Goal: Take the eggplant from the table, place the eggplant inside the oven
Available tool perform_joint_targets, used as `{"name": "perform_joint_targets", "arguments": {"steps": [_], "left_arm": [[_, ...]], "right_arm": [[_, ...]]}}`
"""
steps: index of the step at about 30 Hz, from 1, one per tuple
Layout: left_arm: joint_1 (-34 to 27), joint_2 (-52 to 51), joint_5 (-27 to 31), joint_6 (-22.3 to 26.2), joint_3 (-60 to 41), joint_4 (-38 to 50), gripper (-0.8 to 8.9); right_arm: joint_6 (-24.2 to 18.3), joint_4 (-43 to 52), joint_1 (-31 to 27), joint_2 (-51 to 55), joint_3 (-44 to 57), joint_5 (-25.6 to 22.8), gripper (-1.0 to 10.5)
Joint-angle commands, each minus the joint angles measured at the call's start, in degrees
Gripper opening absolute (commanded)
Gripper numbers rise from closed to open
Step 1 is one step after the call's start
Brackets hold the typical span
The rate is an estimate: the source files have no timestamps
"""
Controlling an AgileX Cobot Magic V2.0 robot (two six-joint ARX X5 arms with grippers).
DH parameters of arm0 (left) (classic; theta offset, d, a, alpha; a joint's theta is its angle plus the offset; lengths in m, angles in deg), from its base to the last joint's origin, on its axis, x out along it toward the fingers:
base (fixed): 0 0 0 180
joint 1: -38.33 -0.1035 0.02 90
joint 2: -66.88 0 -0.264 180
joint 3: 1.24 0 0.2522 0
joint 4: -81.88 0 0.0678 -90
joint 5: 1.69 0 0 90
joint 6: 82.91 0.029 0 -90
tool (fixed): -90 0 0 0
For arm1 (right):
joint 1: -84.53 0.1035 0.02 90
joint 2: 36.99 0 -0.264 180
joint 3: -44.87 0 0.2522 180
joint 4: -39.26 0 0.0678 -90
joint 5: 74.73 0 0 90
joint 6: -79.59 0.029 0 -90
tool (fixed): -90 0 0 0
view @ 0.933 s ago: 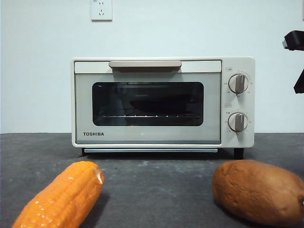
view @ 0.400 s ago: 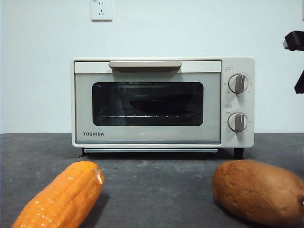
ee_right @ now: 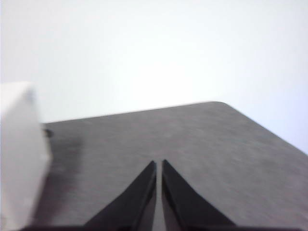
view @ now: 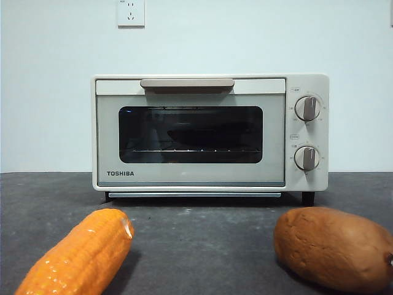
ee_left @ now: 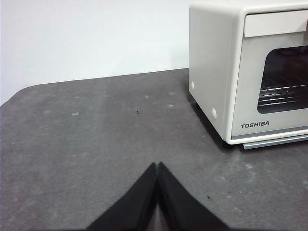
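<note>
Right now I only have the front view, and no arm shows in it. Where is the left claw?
Observer: The left claw hangs over the table beside the oven, near its side wall.
Operator: Holding anything?
Observer: No, its jaws are shut together with nothing between them.
Operator: And the other one?
Observer: The right claw is also shut and empty, over the table by the oven's other side; that picture is blurred.
</note>
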Motion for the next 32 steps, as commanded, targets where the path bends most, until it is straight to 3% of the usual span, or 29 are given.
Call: {"name": "perform_joint_targets", "arguments": {"steps": [1,10,16,32], "left_arm": [[-0.1,-0.1,0.0,0.9,-0.1,0.8,0.06],[-0.1,-0.1,0.1,0.9,-0.1,0.8,0.06],[-0.1,-0.1,0.0,0.9,-0.1,0.8,0.06],[0.0,-0.1,0.0,0.9,-0.1,0.9,0.06]], "right_arm": [[-1.1,-2.8,-2.4,1.2,1.5,3.1,0.0],[-1.1,-3.1,-3.1,4.8,9.0,15.6,0.0],[-0.7,-3.1,-3.0,6.1,14.0,21.1,0.0],[-0.5,-1.1,-3.0,6.1,15.6,22.0,0.0]]}}
